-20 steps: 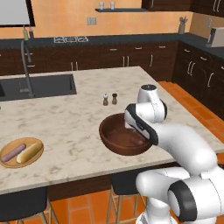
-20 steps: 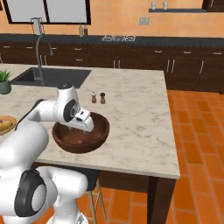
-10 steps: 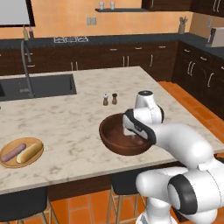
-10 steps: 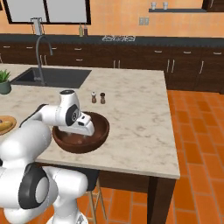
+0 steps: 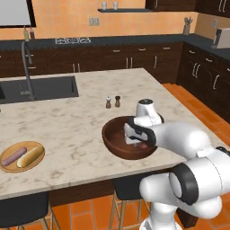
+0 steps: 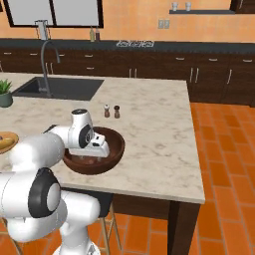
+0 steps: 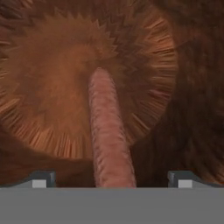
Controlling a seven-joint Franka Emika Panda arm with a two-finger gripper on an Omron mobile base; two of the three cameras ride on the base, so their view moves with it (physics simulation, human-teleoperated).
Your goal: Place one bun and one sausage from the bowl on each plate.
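The dark reddish-brown wooden bowl (image 5: 117, 152) (image 6: 113, 155) stands near the island's front edge. My gripper (image 5: 134, 143) (image 6: 92, 157) reaches down inside it and is open. In the hand view a pink sausage (image 7: 107, 131) lies on the bowl floor (image 7: 52, 65), running up between my two spread fingertips (image 7: 41, 178), with my gripper (image 7: 111, 179) straddling its near end. No bun shows in the bowl. The tan-orange plate (image 5: 23, 170) at the left front holds a sausage (image 5: 12, 157) and a bun (image 5: 29, 155). The pale blue plate is out of view.
Salt and pepper shakers (image 5: 112, 102) (image 6: 111, 110) stand just behind the bowl. A sink (image 5: 40, 87) with a tall faucet (image 5: 28, 67) lies at the back left, and a potted plant (image 6: 4, 92) beside it. The counter edge runs close in front of the bowl.
My hand has sunk lower into the bowl over the last second. The bowl and the plate have stayed where they were.
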